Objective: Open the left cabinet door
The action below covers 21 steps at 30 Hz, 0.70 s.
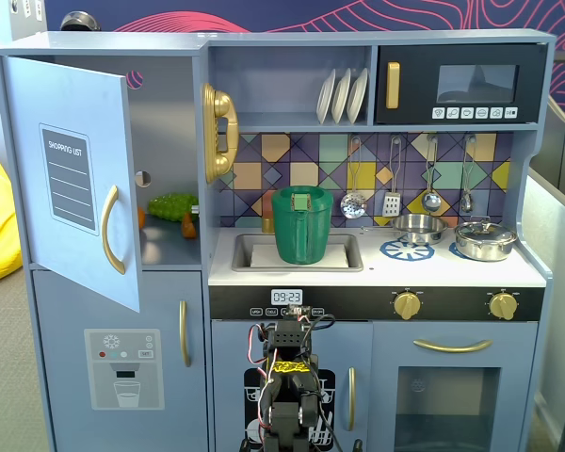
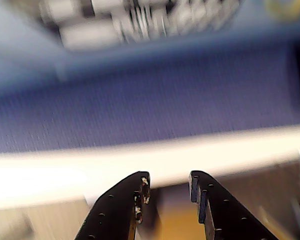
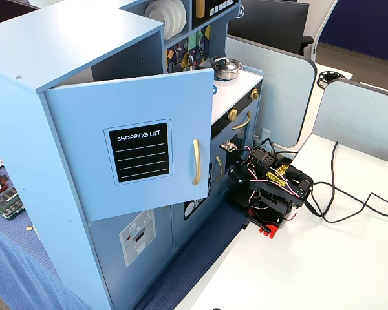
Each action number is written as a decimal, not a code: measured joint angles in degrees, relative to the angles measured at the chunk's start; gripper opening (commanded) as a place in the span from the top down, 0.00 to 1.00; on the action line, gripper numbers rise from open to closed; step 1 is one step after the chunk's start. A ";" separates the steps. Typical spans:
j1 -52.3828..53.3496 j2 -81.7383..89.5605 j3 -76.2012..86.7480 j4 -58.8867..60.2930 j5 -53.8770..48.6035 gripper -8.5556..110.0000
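Left door [image 1: 71,179] swung open, gold handle [image 1: 111,230] free, arm folded low, fingers [image 2: 169,187] narrowly parted, empty, wrist view blurred.

green pitcher [image 1: 302,224] in sink [image 1: 348,256] | pot [image 1: 485,240] on stovetop | gold phone [image 1: 218,133] on wall

The blue-grey left cabinet door [image 1: 72,179] stands swung partly open, chalkboard panel outward.
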 measured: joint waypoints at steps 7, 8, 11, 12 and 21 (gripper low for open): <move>0.00 0.88 -0.35 3.78 -2.02 0.93; 0.09 0.88 -0.35 3.78 -2.02 0.93; -0.09 0.88 -0.35 3.78 -2.02 0.91; -0.09 0.88 -0.35 3.78 -2.02 0.91; -0.09 0.88 -0.35 3.78 -1.85 0.89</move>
